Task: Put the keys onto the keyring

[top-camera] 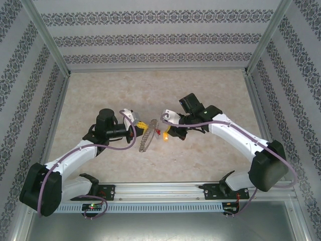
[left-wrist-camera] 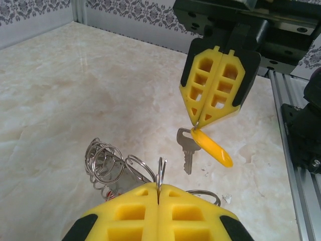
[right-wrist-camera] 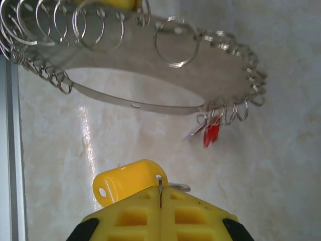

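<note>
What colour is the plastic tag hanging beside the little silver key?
Yellow oval plastic tag; the left wrist view shows it best.

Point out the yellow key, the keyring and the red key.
yellow key (left-wrist-camera: 213,148), left wrist view, on its plastic head.
keyring (right-wrist-camera: 135,50), right wrist view, on its flat metal band.
red key (right-wrist-camera: 210,133), right wrist view, on its red head.

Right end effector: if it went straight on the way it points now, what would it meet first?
Most likely the keyring, held just ahead of the right end effector, which is shut on the yellow key. Depth is unclear; it might slip through the loop toward the table.
</note>
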Tool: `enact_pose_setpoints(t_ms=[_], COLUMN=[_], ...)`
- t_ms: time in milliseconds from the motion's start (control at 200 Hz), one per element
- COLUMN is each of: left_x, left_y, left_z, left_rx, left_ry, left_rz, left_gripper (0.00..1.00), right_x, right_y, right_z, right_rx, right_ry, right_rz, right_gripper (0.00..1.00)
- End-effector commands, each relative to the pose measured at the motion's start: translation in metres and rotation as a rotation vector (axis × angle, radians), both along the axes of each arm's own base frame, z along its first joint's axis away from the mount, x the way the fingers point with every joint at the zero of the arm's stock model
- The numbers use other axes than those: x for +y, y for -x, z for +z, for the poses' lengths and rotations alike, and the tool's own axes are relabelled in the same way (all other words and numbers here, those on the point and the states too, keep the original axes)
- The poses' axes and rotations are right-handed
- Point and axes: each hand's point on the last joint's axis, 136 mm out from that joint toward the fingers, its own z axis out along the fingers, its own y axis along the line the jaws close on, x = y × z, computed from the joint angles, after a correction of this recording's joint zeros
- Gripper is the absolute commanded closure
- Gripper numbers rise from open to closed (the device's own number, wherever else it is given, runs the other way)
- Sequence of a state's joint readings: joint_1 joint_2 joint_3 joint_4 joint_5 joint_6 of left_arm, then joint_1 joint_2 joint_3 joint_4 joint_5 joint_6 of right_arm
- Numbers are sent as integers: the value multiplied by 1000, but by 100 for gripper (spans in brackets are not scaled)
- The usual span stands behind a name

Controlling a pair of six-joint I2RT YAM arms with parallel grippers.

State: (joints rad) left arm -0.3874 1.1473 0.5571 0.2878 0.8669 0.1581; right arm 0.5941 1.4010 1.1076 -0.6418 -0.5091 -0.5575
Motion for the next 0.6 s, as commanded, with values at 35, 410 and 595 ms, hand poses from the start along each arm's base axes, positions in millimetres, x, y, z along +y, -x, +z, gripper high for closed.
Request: enact_pose_setpoints(t_ms=[35,410,595], left_x=[-17,-31,-36], left_y=[1,7,11], left_z=[30,40,46], left_rx=[-121,-228,-256], left_ry=[28,41,62], left_rz=[-65,-41,-61], left_gripper=[100,100,100], right_x=[17,41,42], right_y=[-1,11,12], right_z=[27,44,43], right_rx=[-71,21,69], right_ry=[-60,-134,-138], right_rz=[47,81,73], right_gripper=[100,100,100])
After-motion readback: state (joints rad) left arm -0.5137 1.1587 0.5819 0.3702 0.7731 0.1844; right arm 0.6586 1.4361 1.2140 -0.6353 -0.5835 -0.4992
